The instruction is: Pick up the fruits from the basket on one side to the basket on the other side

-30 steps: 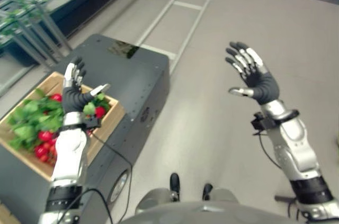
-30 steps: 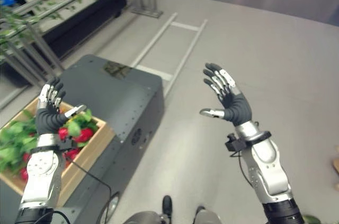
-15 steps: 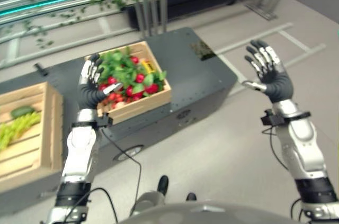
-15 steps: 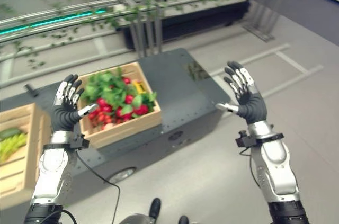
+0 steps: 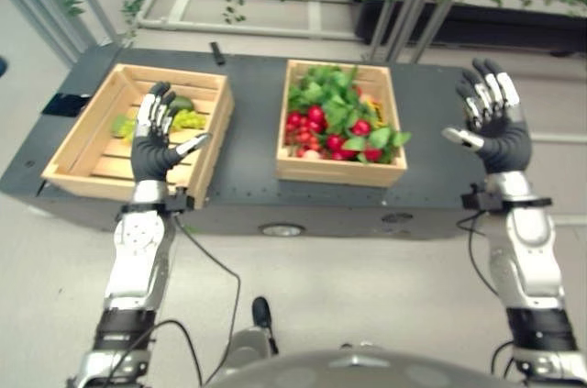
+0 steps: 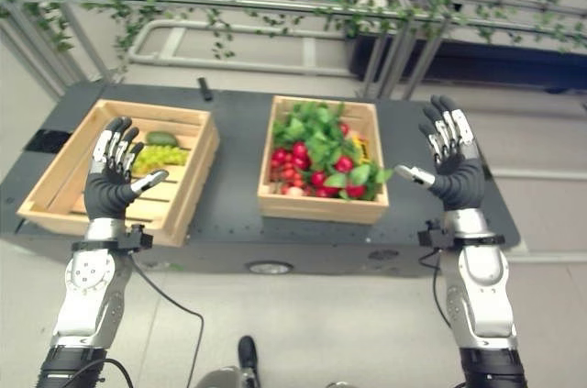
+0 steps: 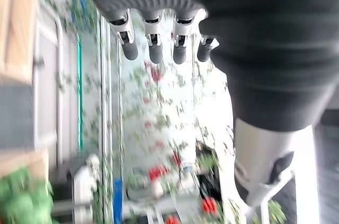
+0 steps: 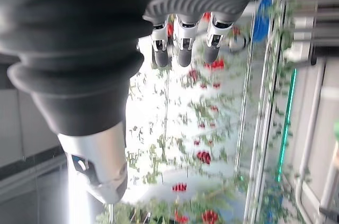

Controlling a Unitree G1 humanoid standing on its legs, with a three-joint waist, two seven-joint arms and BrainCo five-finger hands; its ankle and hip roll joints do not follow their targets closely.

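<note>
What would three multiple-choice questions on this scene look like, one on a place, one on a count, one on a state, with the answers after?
1. Where is the crate of red fruit and leaves?
A. on the floor
B. on the dark table, to the right of the other crate
C. in the right hand

2. How many wooden crates stand on the dark table?
A. one
B. two
C. four

3. How are the hands?
A. both raised, open, holding nothing
B. left shut on a fruit
C. both inside a crate

Answers: 1 B, it stands beside the left crate. 2 B, two show. 3 A, left hand and right hand have straight fingers.
</note>
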